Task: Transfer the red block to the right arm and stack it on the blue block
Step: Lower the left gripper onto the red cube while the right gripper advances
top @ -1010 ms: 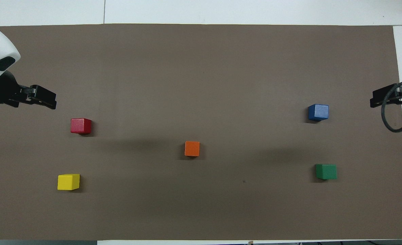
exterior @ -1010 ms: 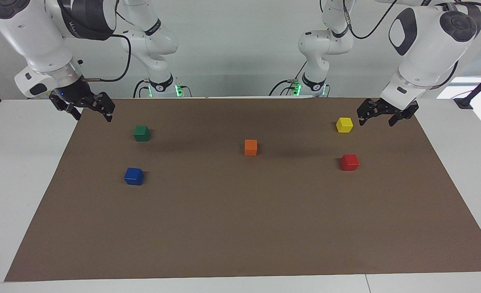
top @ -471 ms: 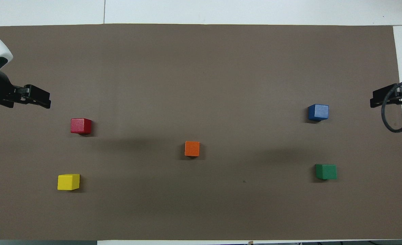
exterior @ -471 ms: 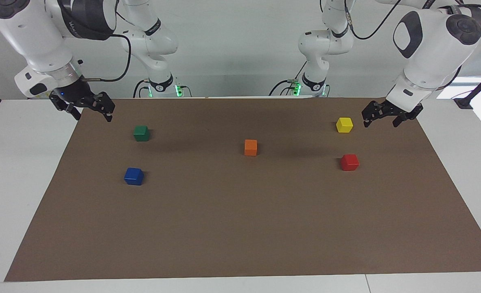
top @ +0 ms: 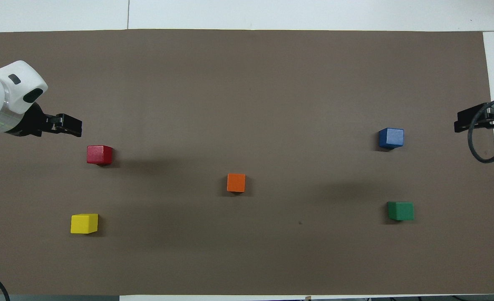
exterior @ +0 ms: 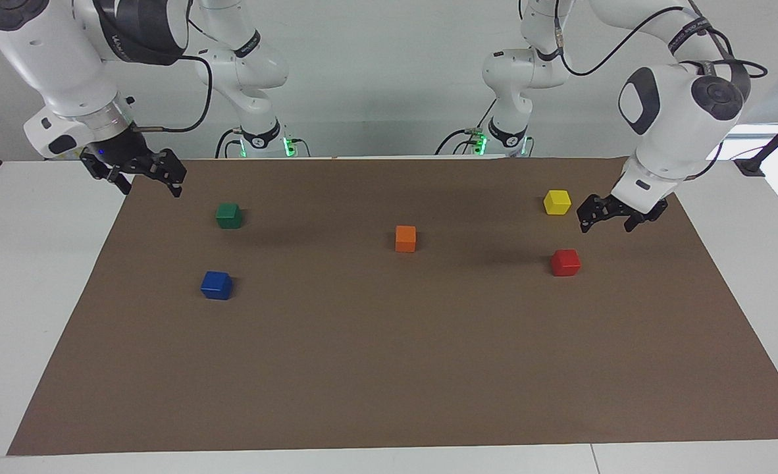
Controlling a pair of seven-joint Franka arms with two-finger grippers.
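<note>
- Five cubes sit on the brown mat (exterior: 389, 368) that covers the surface, all apart, none stacked.
- red block (exterior: 565, 262) (top: 99, 154): flat on the mat at the left arm's end, farther from the robots than the yellow cube (exterior: 557, 201) (top: 84, 223). Nothing touches it.
- blue block (exterior: 216, 285) (top: 391, 138): on the mat at the right arm's end, farther from the robots than the green cube (exterior: 229, 215) (top: 401, 210). Top is bare.
- orange cube (exterior: 405, 238) (top: 236, 182): mid-mat, between the two pairs.
- left gripper (exterior: 605, 221) (top: 65, 125): in the air over the mat, close to the red block, not touching it. Fingers spread wide, empty.
- right arm (exterior: 53, 66): waits, wrist bent down toward the table.
- right gripper (exterior: 145, 181) (top: 477, 119): hangs over the mat's edge at its own end, nearer the blue block than the green cube. Fingers spread wide, empty. Small blue light shows at its base, thin black cable loops to the wrist.
- Overhead view: only the right gripper's tips and the cable loop show at the frame edge; the left arm's white wrist comes in over the mat edge beside the red block.
</note>
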